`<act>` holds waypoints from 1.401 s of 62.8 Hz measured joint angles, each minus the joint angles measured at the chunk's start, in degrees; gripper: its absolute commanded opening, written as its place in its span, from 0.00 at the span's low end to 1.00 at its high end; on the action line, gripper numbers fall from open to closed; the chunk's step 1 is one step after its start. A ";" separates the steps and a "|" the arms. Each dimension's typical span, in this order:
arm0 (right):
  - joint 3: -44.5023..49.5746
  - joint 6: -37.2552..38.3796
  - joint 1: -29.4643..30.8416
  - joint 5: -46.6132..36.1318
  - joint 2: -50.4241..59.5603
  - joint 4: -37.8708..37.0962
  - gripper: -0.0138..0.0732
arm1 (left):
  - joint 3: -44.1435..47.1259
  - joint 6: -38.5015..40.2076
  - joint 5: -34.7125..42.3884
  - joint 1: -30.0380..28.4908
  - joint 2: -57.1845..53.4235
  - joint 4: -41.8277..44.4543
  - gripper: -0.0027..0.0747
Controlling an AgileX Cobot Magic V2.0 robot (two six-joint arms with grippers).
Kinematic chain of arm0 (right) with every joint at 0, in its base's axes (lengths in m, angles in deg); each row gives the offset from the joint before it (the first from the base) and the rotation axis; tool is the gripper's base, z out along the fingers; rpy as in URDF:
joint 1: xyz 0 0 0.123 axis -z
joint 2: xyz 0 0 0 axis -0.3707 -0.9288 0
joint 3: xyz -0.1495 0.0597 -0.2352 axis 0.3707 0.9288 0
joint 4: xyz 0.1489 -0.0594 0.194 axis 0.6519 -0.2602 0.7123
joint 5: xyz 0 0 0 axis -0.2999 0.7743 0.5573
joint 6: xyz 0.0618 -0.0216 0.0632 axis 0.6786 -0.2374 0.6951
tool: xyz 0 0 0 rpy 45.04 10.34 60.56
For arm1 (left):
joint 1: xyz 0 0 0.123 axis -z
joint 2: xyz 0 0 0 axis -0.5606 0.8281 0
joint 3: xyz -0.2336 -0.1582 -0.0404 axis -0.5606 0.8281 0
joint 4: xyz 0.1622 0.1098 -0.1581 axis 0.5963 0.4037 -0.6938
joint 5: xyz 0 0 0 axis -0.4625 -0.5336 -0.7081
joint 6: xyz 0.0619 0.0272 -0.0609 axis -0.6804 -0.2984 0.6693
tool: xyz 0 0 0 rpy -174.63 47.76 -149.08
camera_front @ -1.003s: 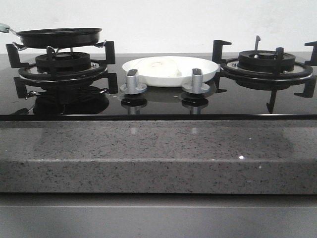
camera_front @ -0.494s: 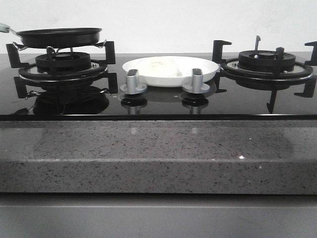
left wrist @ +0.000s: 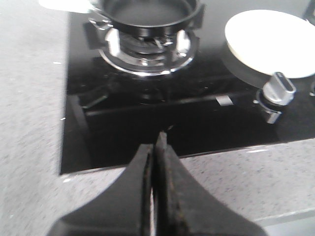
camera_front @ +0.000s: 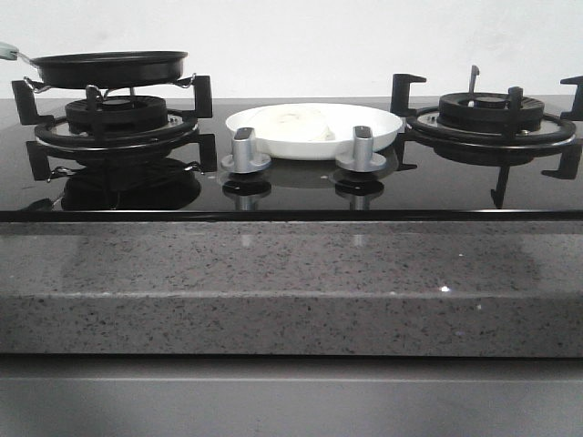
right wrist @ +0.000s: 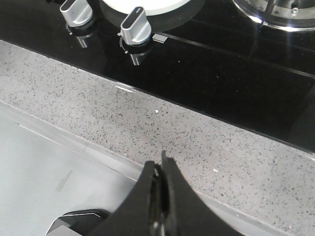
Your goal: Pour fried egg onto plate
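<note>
The fried egg (camera_front: 296, 121) seemingly lies on the plate (camera_front: 383, 133) already, the pan (camera_front: 109, 68) sits empty on its burner, and the left gripper (left wrist: 156, 147) and right gripper (right wrist: 161, 169) are both pinched closed on nothing.

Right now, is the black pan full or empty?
Empty. The left wrist view shows the pan with a bare dark bottom; the fried egg lies on the plate.

Plain white wall (camera_front: 301, 41) behind. Speckled grey stone surface (camera_front: 291, 282) up front, glossy black glass cooktop (camera_front: 291, 193) set in it, reflecting light.
</note>
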 measured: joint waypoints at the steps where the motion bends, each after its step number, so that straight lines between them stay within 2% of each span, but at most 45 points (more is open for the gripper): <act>1: 0.00 0.00 0.00 0.00 0.00 0.00 0.02 | 0.61 0.00 0.27 -0.16 -0.68 0.00 0.01; 19: 0.00 0.00 0.00 0.00 0.00 0.00 0.02 | 13.68 0.73 10.14 -2.76 -12.27 0.56 0.01; 33: 0.00 0.00 0.00 0.00 0.00 0.00 0.02 | 23.43 11.96 17.13 -3.00 -22.34 9.27 0.01; 57: 0.10 0.00 0.00 0.00 0.00 0.00 0.02 | 40.81 13.53 39.64 -4.00 -30.79 9.77 0.01; 70: 0.10 0.00 0.00 0.09 0.00 0.00 0.02 | 41.28 13.57 43.99 -4.00 -30.79 9.77 0.01; 88: 0.10 0.00 0.00 0.58 0.00 0.00 0.02 | 41.28 13.66 44.80 -3.96 -30.79 9.77 0.01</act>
